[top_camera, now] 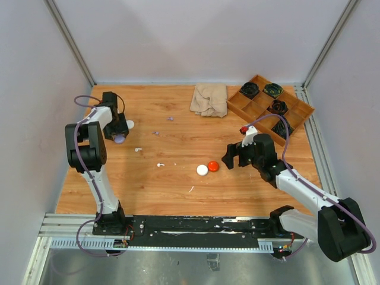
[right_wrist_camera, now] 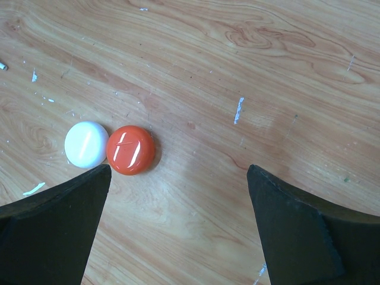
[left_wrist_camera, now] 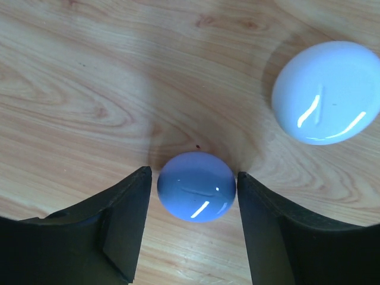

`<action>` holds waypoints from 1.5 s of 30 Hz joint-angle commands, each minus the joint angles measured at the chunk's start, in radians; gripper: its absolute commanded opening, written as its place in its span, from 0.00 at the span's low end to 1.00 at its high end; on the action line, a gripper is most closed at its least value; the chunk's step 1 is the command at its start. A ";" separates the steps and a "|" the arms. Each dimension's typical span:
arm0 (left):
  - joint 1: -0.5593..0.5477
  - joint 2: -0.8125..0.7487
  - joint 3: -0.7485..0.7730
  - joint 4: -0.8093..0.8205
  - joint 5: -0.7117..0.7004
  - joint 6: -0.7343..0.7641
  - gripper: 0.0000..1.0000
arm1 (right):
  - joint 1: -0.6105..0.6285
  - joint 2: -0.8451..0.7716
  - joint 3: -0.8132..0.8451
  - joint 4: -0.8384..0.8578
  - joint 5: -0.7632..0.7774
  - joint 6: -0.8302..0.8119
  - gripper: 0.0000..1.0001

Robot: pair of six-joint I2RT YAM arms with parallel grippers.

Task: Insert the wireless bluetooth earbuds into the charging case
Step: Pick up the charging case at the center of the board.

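Observation:
Tiny earbuds lie loose on the wooden table: two white ones and two pale purple ones. My left gripper is open and low over the table. Its jaws straddle a round pale purple case with a narrow gap on each side. A round white case lies just beyond it. My right gripper is open and empty above bare wood. A red round case and a white round case touch each other just beyond its left finger.
A crumpled beige cloth lies at the back centre. A wooden compartment tray with dark coiled items stands at the back right. White walls enclose the table on three sides. A small white sliver lies near the front.

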 commanded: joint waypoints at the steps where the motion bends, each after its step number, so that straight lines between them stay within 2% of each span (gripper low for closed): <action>1: 0.026 0.029 0.026 -0.023 0.048 0.017 0.63 | 0.018 0.002 -0.004 -0.002 0.023 -0.020 0.99; 13: 0.030 0.019 -0.013 -0.024 0.075 0.002 0.48 | 0.018 0.005 -0.008 0.016 -0.001 -0.014 0.99; 24: 0.010 -0.255 -0.169 0.063 0.208 -0.098 0.43 | 0.032 -0.056 -0.034 0.103 -0.099 -0.001 0.99; 36: -0.166 -0.620 -0.399 0.229 0.240 -0.251 0.43 | 0.117 -0.172 -0.072 0.225 -0.150 -0.034 1.00; 45: -0.419 -0.828 -0.558 0.430 0.196 -0.447 0.43 | 0.267 -0.177 -0.073 0.366 -0.114 -0.050 0.96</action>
